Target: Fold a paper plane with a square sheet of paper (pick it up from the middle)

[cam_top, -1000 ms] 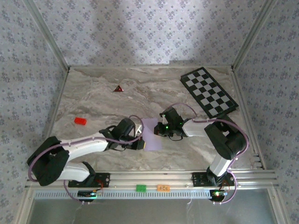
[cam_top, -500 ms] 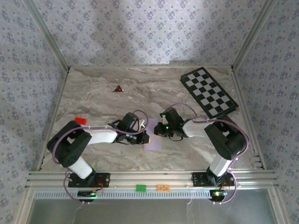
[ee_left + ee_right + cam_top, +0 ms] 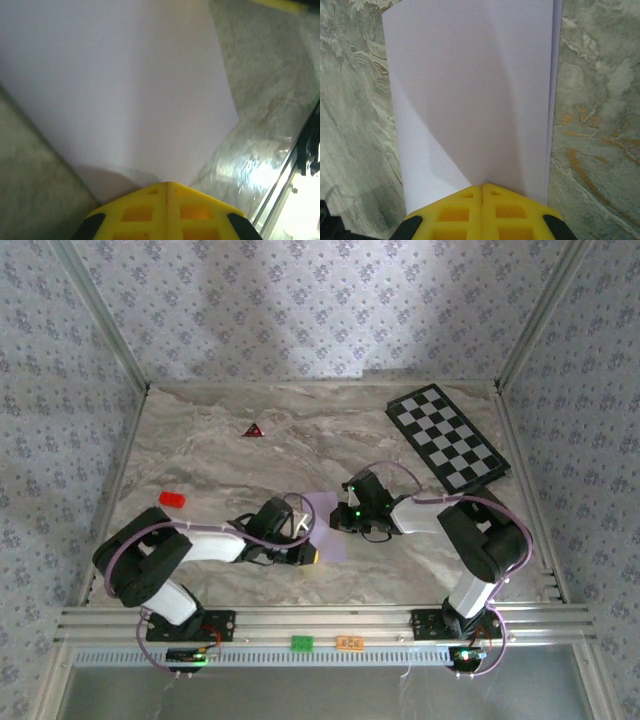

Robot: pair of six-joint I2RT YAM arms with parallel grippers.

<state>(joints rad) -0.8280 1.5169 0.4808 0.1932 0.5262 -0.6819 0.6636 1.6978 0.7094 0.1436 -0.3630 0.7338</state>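
Top camera looks down from behind; both close wrist cameras share paper [image 3: 115,90].

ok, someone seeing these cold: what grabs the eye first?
The pale lilac square sheet of paper at the table's near centre, with both arms bent in on it from either side. The left gripper and right gripper are shut, tips at the paper's edges. Next comes the black-and-white checkered board, far right.

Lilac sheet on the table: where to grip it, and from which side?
The middle, straight from above. The square sheet of paper lies flat on the table, so its edges leave nothing to get under. The right wrist view shows a soft shadow that falls across its centre, not a pinchable ridge. Fallback: the doubled edge, from its own side.
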